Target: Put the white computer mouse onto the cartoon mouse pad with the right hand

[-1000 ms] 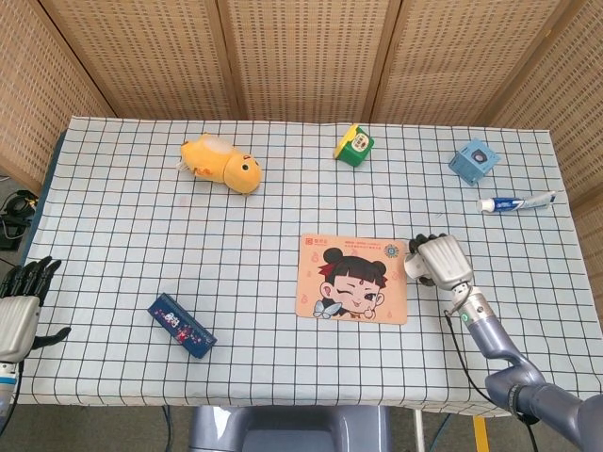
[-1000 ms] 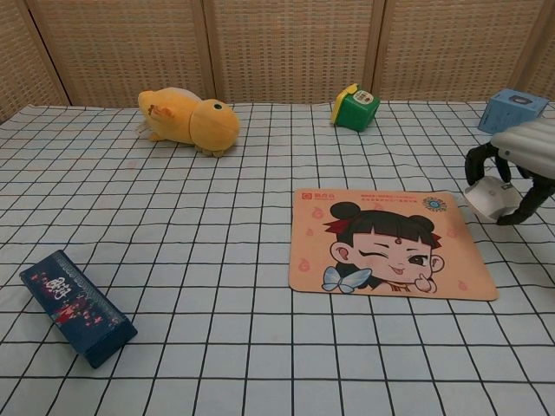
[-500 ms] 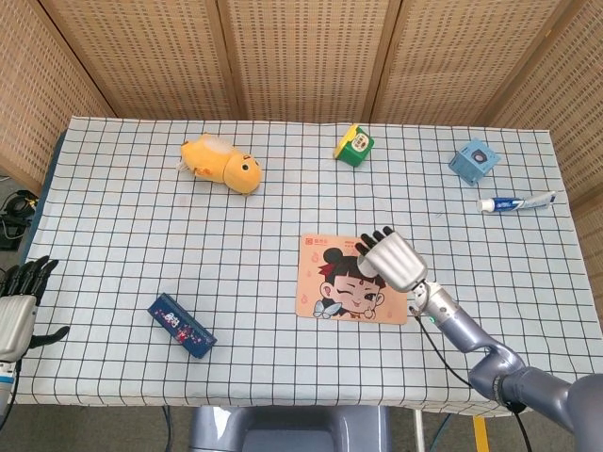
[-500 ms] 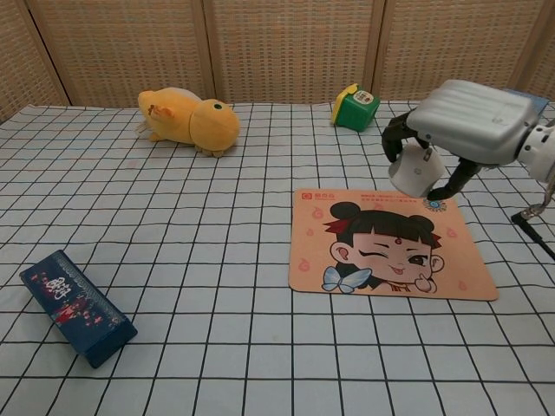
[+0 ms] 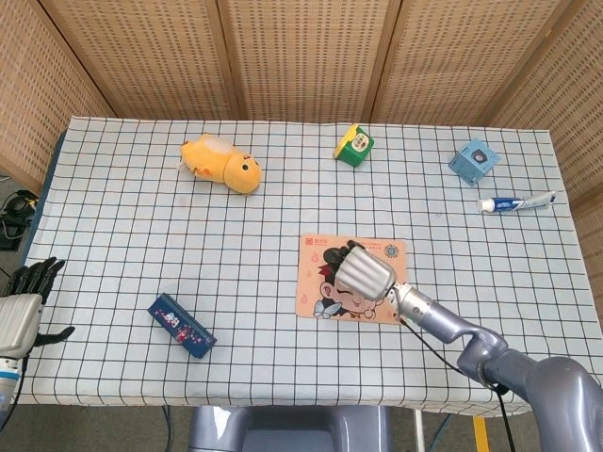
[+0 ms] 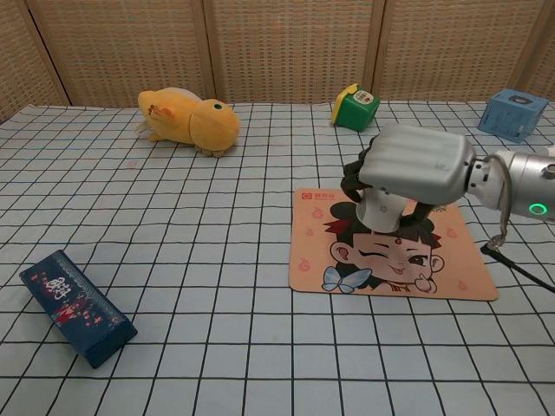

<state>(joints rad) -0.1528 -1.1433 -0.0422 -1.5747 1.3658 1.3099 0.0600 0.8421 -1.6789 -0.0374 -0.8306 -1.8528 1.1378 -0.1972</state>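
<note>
Right hand (image 6: 414, 165) grips the white computer mouse (image 6: 385, 211) from above, fingers curled down around it. Chest view shows the mouse hanging below the palm, over the middle of the cartoon mouse pad (image 6: 451, 269); whether its underside touches the pad cannot be told. Head view: the hand (image 5: 366, 272) covers the mouse and the centre of the pad (image 5: 316, 292).

Left hand (image 5: 21, 311) sits at the near left table edge, fingers apart, holding nothing.

Writing: small red square logo and a line of tiny print in the pad's far left corner, illegible. Dark blue box (image 6: 76, 308) carries red and white patterning, characters unreadable. Green carton (image 6: 355, 107) has a white label, not legible. Toothpaste tube (image 5: 515, 202) shows blue print, too small to read.

Edges and room: the pad's near edge and both side edges are exposed. Bare checked tablecloth (image 6: 217, 251) lies all around the pad. Yellow plush toy (image 6: 189, 121), green carton and light blue box (image 6: 515, 113) stand well apart along the far side; the dark blue box is near the front left edge.
</note>
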